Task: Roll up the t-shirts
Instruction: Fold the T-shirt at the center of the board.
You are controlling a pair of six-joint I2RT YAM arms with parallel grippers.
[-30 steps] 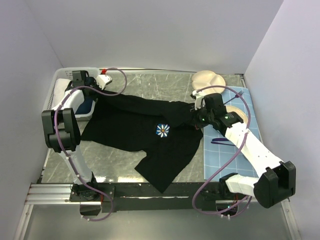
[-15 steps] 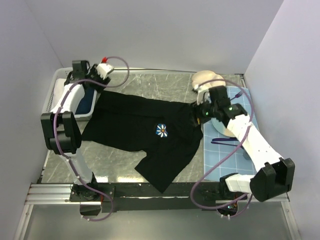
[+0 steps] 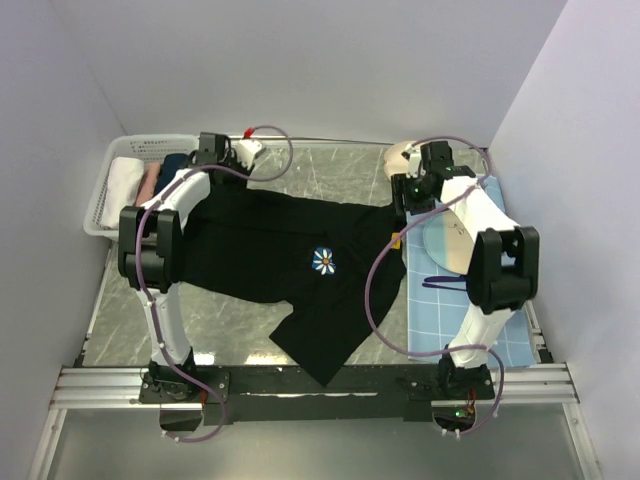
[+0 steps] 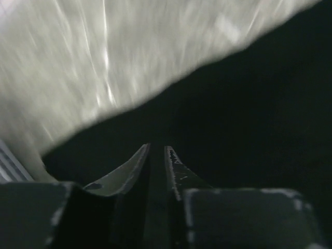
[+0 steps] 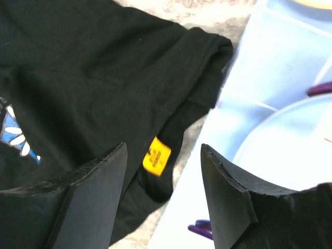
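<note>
**A:** How will the t-shirt (image 3: 290, 250) handle?

**B:** Soft, light and limp, I'd judge. It has no stiffness, so it will sag and bunch wherever it isn't supported. It isn't fragile, and the cloth shouldn't slip from a firm pinch. I'd take it along a hemmed edge, one corner per arm, so the roll starts straight.

**A:** Where is it lying?

**B:** Spread across the middle of the table (image 3: 330, 165), mostly flat. One flap trails toward the near edge, and its right side reaches the blue mat (image 3: 500, 330).

**A:** And how does it look?

**B:** Black and short-sleeved, with a white-and-blue flower print (image 3: 325, 261) on the chest and a small yellow label (image 5: 156, 156) by the creased right edge.

**A:** What about the grippers?

**B:** The right gripper (image 5: 163, 147) hangs over that label, jaws wide apart with nothing between them. The left gripper (image 4: 157, 150) is at the shirt's far-left edge, jaws drawn to a slit. In that blur I cannot tell whether they pinch cloth.
</note>
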